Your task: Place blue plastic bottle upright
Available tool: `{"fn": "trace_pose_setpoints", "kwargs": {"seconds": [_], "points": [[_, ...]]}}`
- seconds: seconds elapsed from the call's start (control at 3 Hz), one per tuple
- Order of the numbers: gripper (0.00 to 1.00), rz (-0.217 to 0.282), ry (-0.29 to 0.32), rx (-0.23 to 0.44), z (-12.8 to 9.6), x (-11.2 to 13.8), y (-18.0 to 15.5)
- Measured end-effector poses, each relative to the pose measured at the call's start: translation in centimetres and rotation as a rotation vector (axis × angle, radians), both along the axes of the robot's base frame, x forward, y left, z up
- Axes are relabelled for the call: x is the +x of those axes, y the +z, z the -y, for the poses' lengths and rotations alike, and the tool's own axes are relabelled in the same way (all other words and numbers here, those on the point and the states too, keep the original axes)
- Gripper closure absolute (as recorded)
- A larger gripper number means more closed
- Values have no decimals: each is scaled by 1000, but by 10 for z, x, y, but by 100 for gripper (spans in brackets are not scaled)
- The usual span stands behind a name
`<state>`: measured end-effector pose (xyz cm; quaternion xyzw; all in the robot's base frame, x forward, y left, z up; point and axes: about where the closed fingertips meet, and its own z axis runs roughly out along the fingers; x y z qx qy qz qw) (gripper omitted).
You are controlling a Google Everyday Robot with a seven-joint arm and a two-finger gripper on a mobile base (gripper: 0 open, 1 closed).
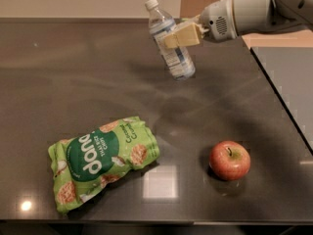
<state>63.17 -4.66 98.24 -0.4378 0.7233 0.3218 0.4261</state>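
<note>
From the one camera view I see a dark, shiny desk (pixel 73 82) that carries three things. The robot arm (pixel 244 13) comes in from the upper right, white and grey, and ends in the gripper (pixel 175 37) over the far part of the desk. Its tan fingers (pixel 187 33) are clamped on the blue plastic bottle (pixel 178 62), pressing it around the middle, at the upper part of the label.

The bottle is not upright. It is tilted, with the white cap at the top and leaning to the left of the picture, and the base lower and more to the right. The base seems to be a little above the desk, but I cannot tell for sure if it touches. Under it, a faint dark reflection lies on the surface.

Nearer to the front, on the left, a green snack bag (pixel 102 163) lies flat and a little crumpled. On the right, well apart from the bag, a red apple (pixel 230 159) stands with its stem up. Both are well apart from the bottle. Between bag and apple a bright square of light reflects on the desk. At the right edge another grey surface (pixel 288 77) begins, just beside the desk.
</note>
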Motion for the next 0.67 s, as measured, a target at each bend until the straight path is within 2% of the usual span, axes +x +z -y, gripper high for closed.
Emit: {"fn": "trace_pose_setpoints", "kwargs": {"seconds": [0.67], "points": [[100, 123, -36, 257, 38, -11, -9]]}}
